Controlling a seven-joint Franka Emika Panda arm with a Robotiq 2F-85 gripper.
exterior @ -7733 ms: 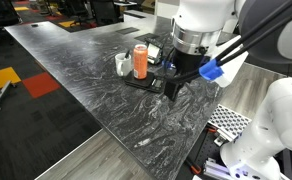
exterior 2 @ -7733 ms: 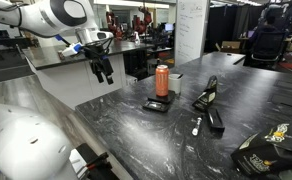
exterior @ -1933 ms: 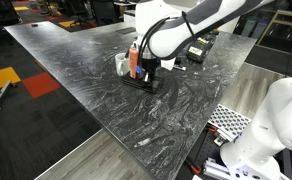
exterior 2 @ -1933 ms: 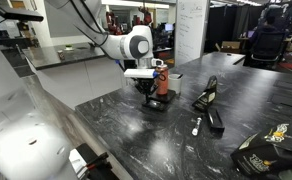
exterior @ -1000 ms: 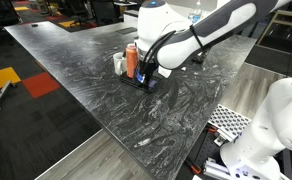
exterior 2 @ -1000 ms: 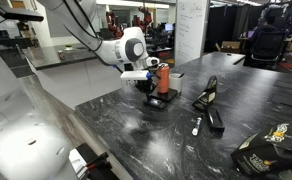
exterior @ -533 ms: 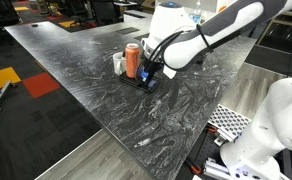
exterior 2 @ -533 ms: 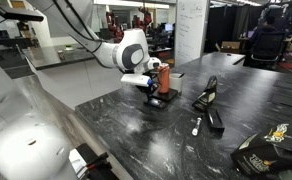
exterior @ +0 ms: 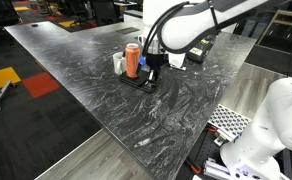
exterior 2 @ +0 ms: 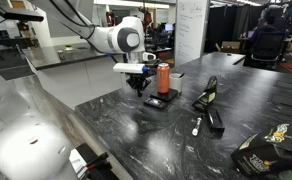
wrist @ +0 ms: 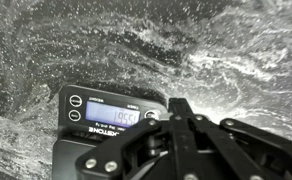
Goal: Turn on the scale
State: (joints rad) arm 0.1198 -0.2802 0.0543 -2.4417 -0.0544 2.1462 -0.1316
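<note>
The scale [exterior: 138, 82] is a thin black platform on the marbled table, with an orange can [exterior: 133, 61] standing on it. In both exterior views my gripper [exterior: 150, 72] hovers just above the scale's [exterior 2: 156, 104] front end, beside the can [exterior 2: 163, 79]. Its fingers are shut with nothing between them [exterior 2: 138, 89]. In the wrist view the scale's display [wrist: 111, 117] is lit with digits, with round buttons on either side. The shut fingertips [wrist: 180, 104] hang just to the right of its right-hand button.
A white cup [exterior 2: 175, 78] stands behind the can. A black hand-held device [exterior 2: 206, 96] and a small white pen [exterior 2: 195, 126] lie farther along the table, with a dark bag [exterior 2: 269, 146] near the corner. The table edge [exterior: 81, 150] drops off nearby.
The arm has risen and the gripper has lifted a little off the scale's front end. The can and scale have not moved.
</note>
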